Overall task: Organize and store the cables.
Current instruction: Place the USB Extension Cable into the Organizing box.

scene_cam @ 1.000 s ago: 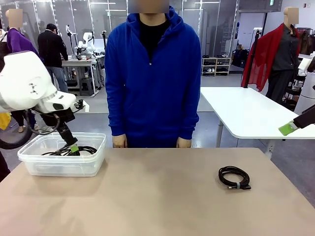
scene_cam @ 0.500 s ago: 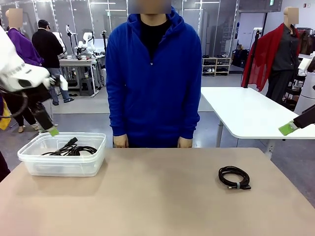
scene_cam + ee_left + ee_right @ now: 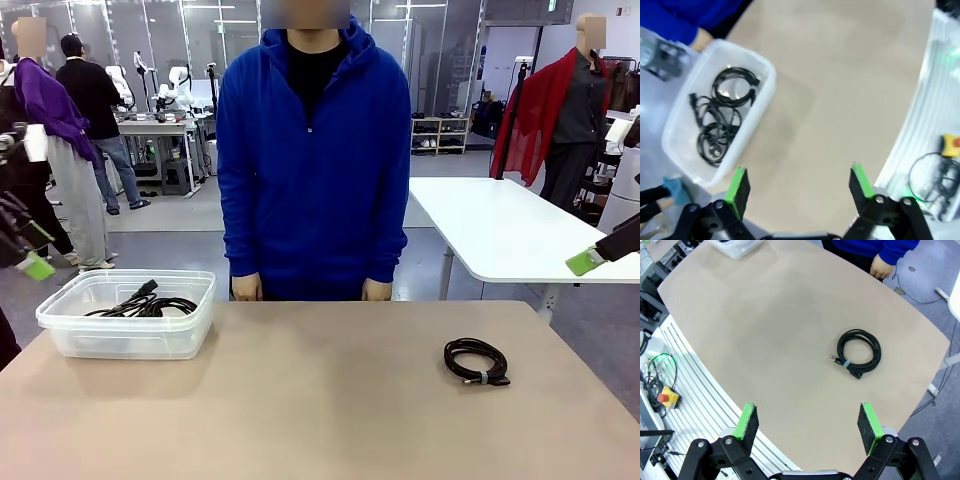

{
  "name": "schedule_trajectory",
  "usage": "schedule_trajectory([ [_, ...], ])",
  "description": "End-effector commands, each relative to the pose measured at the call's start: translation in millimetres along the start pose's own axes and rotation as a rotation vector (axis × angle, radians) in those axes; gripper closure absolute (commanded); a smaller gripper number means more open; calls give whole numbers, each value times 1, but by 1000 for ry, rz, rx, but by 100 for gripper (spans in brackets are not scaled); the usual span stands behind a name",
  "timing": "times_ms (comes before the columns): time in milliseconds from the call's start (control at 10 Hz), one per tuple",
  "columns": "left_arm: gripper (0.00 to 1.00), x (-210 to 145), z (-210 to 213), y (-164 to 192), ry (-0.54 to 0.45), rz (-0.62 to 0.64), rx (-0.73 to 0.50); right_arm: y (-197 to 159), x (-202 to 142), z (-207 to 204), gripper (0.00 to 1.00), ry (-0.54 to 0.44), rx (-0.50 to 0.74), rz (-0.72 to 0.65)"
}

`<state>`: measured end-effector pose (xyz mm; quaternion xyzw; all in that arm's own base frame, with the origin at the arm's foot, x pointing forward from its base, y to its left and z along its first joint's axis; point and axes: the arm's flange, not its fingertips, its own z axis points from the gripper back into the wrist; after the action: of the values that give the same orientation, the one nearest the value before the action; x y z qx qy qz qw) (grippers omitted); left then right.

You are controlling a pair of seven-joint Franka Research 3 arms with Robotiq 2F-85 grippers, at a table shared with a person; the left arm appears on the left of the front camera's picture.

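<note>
Black and limp (probably light), one coiled cable point(image 3: 477, 361) lies on the table point(image 3: 300, 400) at right; other cables point(image 3: 145, 303) lie in the clear bin point(image 3: 60, 335) far left. Pinch across its tied bundle. The left gripper point(image 3: 799, 184) and right gripper point(image 3: 807, 421) both gape, empty.

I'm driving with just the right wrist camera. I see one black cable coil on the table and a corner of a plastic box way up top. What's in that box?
Observer: The clear box has a loose bundle of black cables lying in it.
Operator: Is my other arm carrying something?
Observer: No. The left pincer is wide open and empty, raised off to the side of the box.
Operator: What's the person doing?
Observer: Standing at the far side of the table, with both hands hanging by the edge and touching no cable.
</note>
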<state>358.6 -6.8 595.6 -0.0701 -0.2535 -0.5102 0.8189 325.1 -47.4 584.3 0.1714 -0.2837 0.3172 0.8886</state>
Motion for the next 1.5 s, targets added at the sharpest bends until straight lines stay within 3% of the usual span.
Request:
schedule_trajectory([
  [0, 0, -31, 13, -32, -105, -2, 22, 0, 1, 2, 0, 1, 3, -14],
  [200, 0, -53, 24, -47, -156, 4, 19, 0, 1, 2, 0, 1, 3, -14],
  [600, 0, -80, 27, -38, -223, 59, 24, 0, 1, 2, 0, 1, 3, -14],
  [800, 0, -79, 22, -31, -220, 22, -13, 0, 1, 2, 0, 1, 3, -14],
  [900, 0, -83, 30, -39, -192, 80, 22, 0, 1, 2, 0, 1, 3, -14],
  [1400, 0, -83, 30, -39, -192, 80, 22, 0, 1, 2, 0, 1, 3, -14],
])
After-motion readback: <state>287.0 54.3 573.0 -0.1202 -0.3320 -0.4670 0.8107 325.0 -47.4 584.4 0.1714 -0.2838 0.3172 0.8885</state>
